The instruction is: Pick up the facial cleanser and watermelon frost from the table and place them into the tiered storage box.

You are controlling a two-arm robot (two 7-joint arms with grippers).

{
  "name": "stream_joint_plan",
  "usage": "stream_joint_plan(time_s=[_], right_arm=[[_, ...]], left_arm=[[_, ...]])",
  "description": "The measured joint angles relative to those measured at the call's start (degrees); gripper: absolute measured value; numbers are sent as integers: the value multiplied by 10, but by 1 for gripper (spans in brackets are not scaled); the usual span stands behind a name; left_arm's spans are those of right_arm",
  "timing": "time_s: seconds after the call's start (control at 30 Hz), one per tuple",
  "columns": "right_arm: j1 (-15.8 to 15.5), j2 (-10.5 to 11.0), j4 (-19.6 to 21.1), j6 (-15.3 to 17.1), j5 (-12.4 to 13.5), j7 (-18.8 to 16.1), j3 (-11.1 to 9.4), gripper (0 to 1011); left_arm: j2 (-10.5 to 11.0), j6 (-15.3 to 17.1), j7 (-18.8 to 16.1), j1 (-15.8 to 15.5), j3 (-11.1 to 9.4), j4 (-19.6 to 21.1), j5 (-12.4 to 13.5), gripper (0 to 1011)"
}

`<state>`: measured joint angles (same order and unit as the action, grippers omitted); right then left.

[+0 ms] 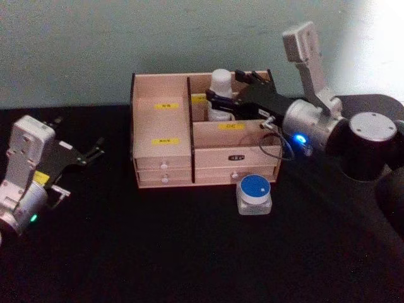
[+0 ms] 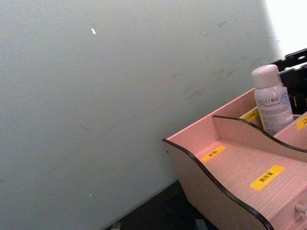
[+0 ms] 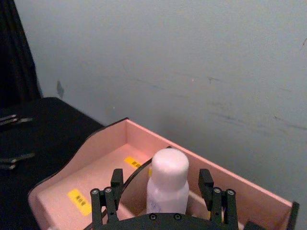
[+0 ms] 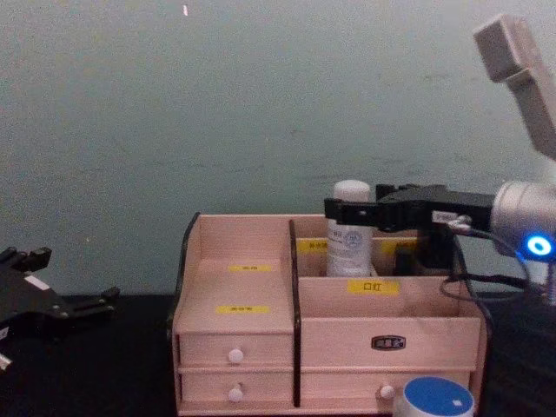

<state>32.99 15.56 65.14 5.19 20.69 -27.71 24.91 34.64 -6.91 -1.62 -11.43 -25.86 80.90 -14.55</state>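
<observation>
**Q:** Where is the item being handled, and how is it held?

**A:** The white bottle (image 1: 221, 81) stands upright in the back compartment just right of the storage box's central divider. The right tool (image 3: 160, 176) sits around it with jaws wide and a gap on each side, holding nothing.

**Q:** How should the step be done well?

**A:** This looks like the release. The tool should probably rise straight up until its fingers (image 3: 109, 199) are above the cap. A sideways pull could tip the bottle or catch the divider.

**Q:** What else lies around?

**A:** A blue-lidded jar (image 1: 255, 194) waits on the dark surface (image 1: 158, 252), just near the drawers at the right. A cable (image 1: 278, 142) loops close to the box's right wall and could snag. The left tool (image 1: 96, 150) rests far left, jaws apart, well out of the way.
</observation>
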Motion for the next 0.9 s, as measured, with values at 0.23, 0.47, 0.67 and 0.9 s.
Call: stream_joint_plan(time_s=[0.23,0.47,0.67,0.9], right_arm=[[-50,42,82,31,12,-2,-5,1000],[-113,96,161,42,31,-16,-11,1000],[-160,135,204,43,42,-23,-11,1000],[-193,166,227,43,43,-26,-4,1000]], left_arm=[[0,0,0,0,0,0,0,1001],[0,0,0,0,0,0,0,1001],[0,0,0,0,0,0,0,1001],[0,0,0,0,0,0,0,1001]])
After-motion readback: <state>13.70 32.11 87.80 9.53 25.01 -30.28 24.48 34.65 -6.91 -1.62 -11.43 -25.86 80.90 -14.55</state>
